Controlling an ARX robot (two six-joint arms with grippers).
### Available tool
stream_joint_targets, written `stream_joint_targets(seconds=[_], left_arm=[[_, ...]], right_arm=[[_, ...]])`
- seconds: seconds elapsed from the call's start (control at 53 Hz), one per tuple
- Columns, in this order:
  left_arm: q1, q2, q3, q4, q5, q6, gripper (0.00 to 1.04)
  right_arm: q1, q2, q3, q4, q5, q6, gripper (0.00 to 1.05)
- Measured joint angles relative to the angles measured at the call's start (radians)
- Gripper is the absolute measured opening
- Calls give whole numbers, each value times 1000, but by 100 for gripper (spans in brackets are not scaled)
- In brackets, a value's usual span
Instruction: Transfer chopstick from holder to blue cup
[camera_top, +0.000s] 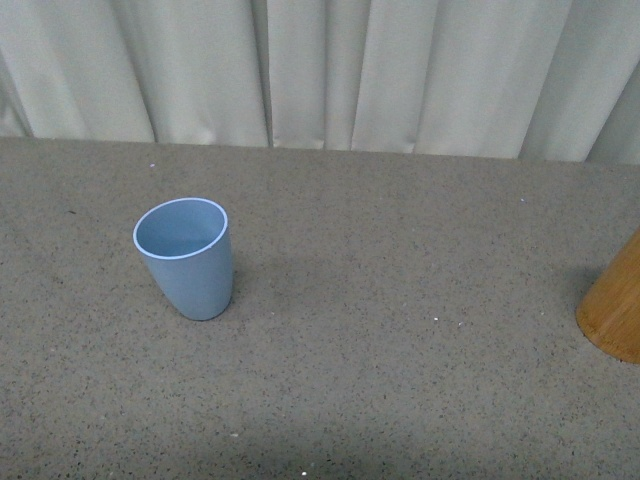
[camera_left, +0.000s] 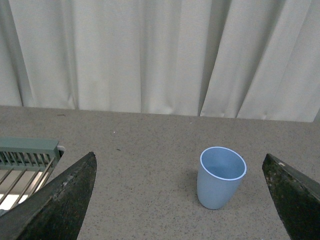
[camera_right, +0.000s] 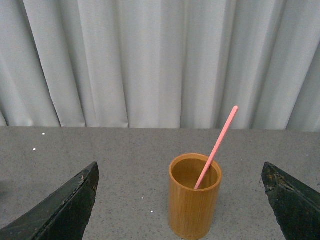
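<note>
Right wrist view: right gripper (camera_right: 179, 167) fingers (camera_right: 70, 205) spread wide, holding nothing. Chopstick (camera_right: 216, 148) sits in holder (camera_right: 194, 205) ahead, between both fingers and clear of them. Its long axis tilts off vertical, lower end inside, rounded end above the rim. Left gripper (camera_left: 179, 157) is wide too, with blue cup (camera_left: 220, 180) ahead, upright.

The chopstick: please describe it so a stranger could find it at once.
On the grey table before the pale curtain stands a tan wooden holder. The chopstick leans inside it, rising past its rim. It is the only thin pink stick.
</note>
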Motion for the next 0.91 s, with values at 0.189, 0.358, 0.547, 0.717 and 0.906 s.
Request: stream_joint_targets(seconds=[0.189,0.358,0.547,0.717,0.906], left_arm=[[0,0,0,0,0,0,98],[0,0,0,0,0,0,98],[0,0,0,0,0,0,98],[8,56,31,-111,-22,-161,98],[18,275,38,44,-29,-549,98]], right_arm=[[0,0,0,0,0,0,95],[0,0,0,0,0,0,95],[0,0,0,0,0,0,95],[0,0,0,0,0,0,95],[0,0,0,0,0,0,95]])
